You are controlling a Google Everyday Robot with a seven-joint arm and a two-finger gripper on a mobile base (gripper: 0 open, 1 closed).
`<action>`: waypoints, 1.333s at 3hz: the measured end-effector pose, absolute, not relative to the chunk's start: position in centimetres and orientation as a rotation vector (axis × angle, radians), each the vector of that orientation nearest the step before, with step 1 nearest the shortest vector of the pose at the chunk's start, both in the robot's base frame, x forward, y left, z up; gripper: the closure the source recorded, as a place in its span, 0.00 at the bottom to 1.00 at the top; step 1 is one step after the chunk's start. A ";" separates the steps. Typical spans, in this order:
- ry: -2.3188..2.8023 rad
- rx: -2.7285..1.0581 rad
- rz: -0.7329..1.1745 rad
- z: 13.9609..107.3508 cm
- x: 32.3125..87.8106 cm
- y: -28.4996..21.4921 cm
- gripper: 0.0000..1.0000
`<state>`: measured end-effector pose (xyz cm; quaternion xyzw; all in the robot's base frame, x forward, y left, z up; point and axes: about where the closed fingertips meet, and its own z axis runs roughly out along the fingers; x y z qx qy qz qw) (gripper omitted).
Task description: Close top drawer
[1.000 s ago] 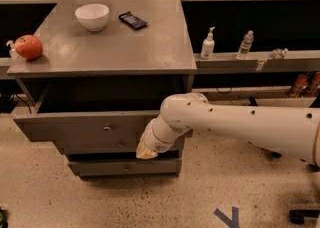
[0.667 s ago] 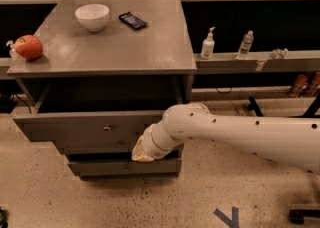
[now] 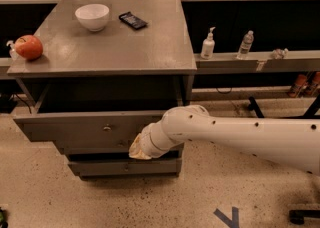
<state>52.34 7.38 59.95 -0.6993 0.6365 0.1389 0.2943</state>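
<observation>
My gripper (image 3: 140,150) sat at the end of my white arm (image 3: 235,134), low in front of the middle drawer, just above the bottom drawer's front. I could not tell whether the gripper was open or closed. The top drawer stood pulled out from the grey cabinet, its dark inside showing below the bench (image 3: 125,52), its small knob (image 3: 106,128) left of my gripper. Shorter drawer fronts (image 3: 125,168) lay beneath it. On the bench were a white bowl (image 3: 92,16), a black phone (image 3: 133,20) just beside it, and a red apple (image 3: 28,47) at the left edge. A pump bottle (image 3: 207,44) and a water bottle (image 3: 245,44) stood on the shelf (image 3: 290,61) to the right
</observation>
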 end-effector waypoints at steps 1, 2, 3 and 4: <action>1.639 -1.845 0.366 57.5 52.9 9.2 1.00; 1.588 -1.805 0.363 55.6 53.4 10.1 1.00; 1.569 -1.791 0.365 54.8 53.6 10.6 1.00; 1.550 -1.780 0.387 54.6 54.7 10.6 1.00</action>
